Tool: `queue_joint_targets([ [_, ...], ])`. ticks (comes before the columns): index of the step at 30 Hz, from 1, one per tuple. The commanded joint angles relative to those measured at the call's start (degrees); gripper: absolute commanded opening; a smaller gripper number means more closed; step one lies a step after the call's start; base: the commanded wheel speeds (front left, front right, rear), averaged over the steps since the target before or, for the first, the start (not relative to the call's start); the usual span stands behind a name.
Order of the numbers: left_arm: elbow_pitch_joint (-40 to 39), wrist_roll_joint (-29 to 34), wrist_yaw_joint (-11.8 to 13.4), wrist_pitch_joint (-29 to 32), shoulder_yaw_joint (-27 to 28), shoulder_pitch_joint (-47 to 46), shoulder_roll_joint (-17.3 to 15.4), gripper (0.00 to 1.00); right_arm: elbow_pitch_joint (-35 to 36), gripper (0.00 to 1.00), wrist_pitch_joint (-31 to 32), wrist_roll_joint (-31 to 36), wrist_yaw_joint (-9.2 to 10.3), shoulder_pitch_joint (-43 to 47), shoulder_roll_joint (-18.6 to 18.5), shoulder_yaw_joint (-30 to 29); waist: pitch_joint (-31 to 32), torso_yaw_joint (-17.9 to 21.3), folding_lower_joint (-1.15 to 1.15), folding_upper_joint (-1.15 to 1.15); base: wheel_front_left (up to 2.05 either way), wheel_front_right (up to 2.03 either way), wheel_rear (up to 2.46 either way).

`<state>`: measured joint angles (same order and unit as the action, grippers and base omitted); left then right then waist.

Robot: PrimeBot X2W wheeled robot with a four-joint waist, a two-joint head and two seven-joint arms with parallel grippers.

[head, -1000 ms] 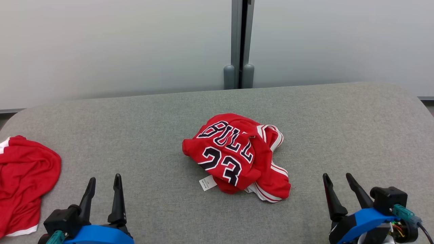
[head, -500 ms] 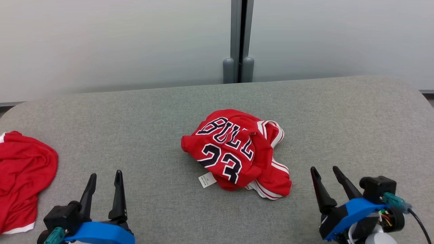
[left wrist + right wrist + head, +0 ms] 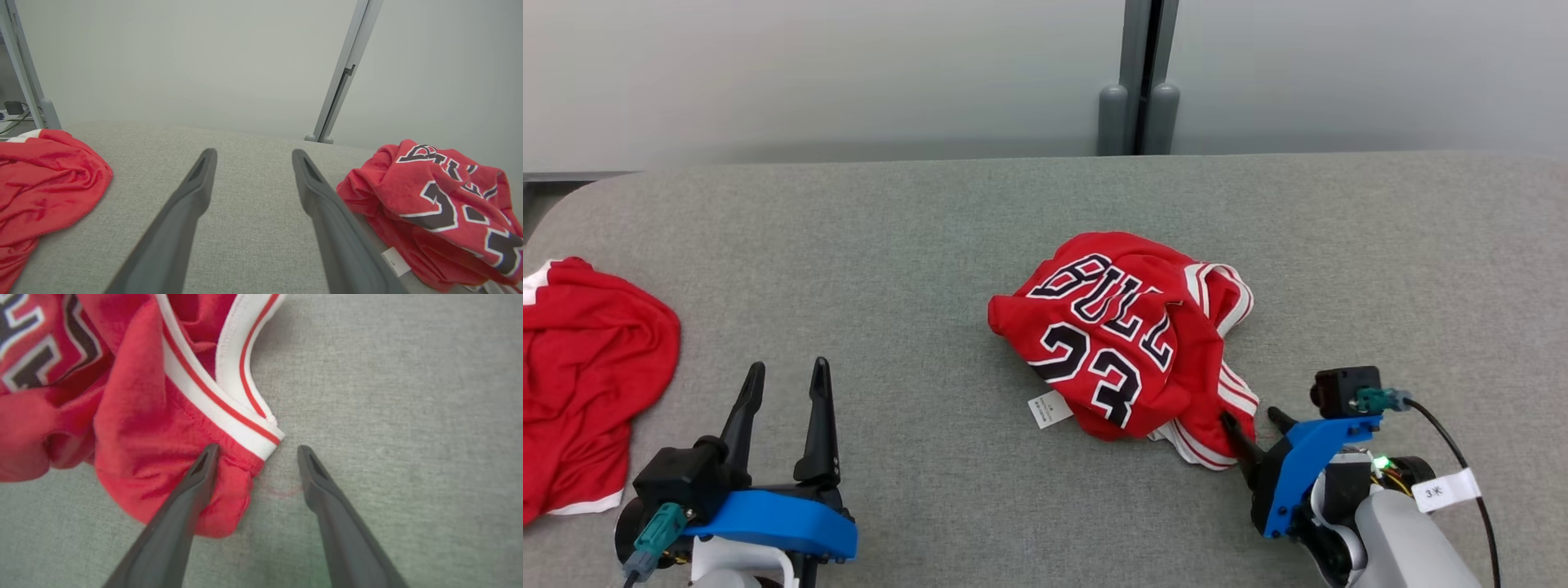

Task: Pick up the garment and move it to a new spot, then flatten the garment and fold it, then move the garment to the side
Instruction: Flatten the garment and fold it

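Note:
The garment (image 3: 1127,343) is a crumpled red jersey with black-and-white lettering and the number 23, lying in a heap at the middle of the grey table (image 3: 931,245). My right gripper (image 3: 1252,421) is open at the heap's near right corner; in the right wrist view its left finger (image 3: 196,477) lies over the red hem (image 3: 171,465) and its right finger is over bare table, with the white-and-red trim (image 3: 229,412) just beyond the tips. My left gripper (image 3: 786,371) stands open at the lower left, nothing between its fingers, with the garment (image 3: 433,204) off to its right.
A second red cloth (image 3: 588,359) lies bunched at the table's left edge, also seen from the left wrist (image 3: 45,167). A white label (image 3: 1049,408) sticks out from the jersey's near side. Pale wall panels with a grey post (image 3: 1139,82) stand behind the table.
The head camera has shifted, so the whole picture moved. My right gripper has come forward and left to the jersey's near right corner. The left gripper stays open in place.

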<state>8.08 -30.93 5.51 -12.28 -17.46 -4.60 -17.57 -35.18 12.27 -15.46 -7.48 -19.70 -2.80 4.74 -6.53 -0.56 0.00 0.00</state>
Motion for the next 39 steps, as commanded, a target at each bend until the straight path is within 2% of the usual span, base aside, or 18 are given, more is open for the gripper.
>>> queue_joint_targets([
  [1,-0.1,0.3,-0.2,0.0,-0.3,-1.1,0.1,1.0,-3.0,1.0,0.3,0.1,-0.03,-2.2,-0.2,1.3,-1.0,-1.1,0.0,0.0,0.0,0.0,0.0],
  [3,0.4,0.0,-0.5,-0.1,-0.4,-1.7,0.1,1.0,-5.9,1.0,0.7,-0.7,-0.03,-3.4,-0.2,2.5,-1.4,-1.5,0.0,0.0,0.0,0.0,0.0],
  [4,0.7,-0.1,-0.8,-0.2,-0.6,-1.9,0.2,1.0,-7.3,0.36,0.8,-1.1,-0.03,-3.8,-0.1,3.3,-1.4,-1.7,0.0,0.0,0.0,0.0,0.0],
  [6,1.3,-0.2,-1.0,-0.4,-0.7,-2.0,0.4,1.0,-9.0,0.0,-0.1,-2.0,-0.04,-4.6,0.0,4.1,-1.3,-2.0,0.0,0.0,0.0,0.0,0.0],
  [14,3.1,-0.7,-1.5,-1.1,-0.7,-1.4,0.5,1.0,-7.4,0.0,-5.8,-5.1,-0.03,-7.8,-0.1,5.1,1.1,-1.9,0.0,0.0,0.0,0.0,0.0],
  [19,2.8,-0.9,-1.2,-1.4,-0.4,-0.5,0.3,1.0,2.9,0.0,-6.9,-4.1,-0.03,-9.2,-0.2,6.2,3.3,-0.8,0.0,0.0,0.0,0.0,0.0],
  [25,1.5,-1.1,-0.7,-1.2,-0.2,0.0,-0.1,1.0,19.3,0.0,-1.0,-3.4,-0.03,-13.4,-0.2,8.8,3.7,0.3,0.0,0.0,0.0,0.0,0.0],
  [27,1.2,-1.2,-0.6,-1.3,0.0,0.1,-0.3,1.0,22.8,0.0,1.0,-3.4,-0.03,-15.5,-0.2,10.3,3.3,0.8,0.0,0.0,0.0,0.0,0.0],
  [33,0.6,-1.2,-0.4,-1.5,0.3,-0.3,-0.3,1.0,25.8,0.0,4.4,-7.5,-0.03,-24.3,-0.2,15.4,2.1,1.4,0.0,0.0,0.0,0.0,0.0],
  [39,0.6,-0.9,-0.6,-1.8,0.4,-1.4,-0.5,1.0,23.4,0.0,0.2,-13.5,-0.03,-36.7,-0.2,17.5,0.8,1.9,0.0,0.0,0.0,0.0,0.0],
])
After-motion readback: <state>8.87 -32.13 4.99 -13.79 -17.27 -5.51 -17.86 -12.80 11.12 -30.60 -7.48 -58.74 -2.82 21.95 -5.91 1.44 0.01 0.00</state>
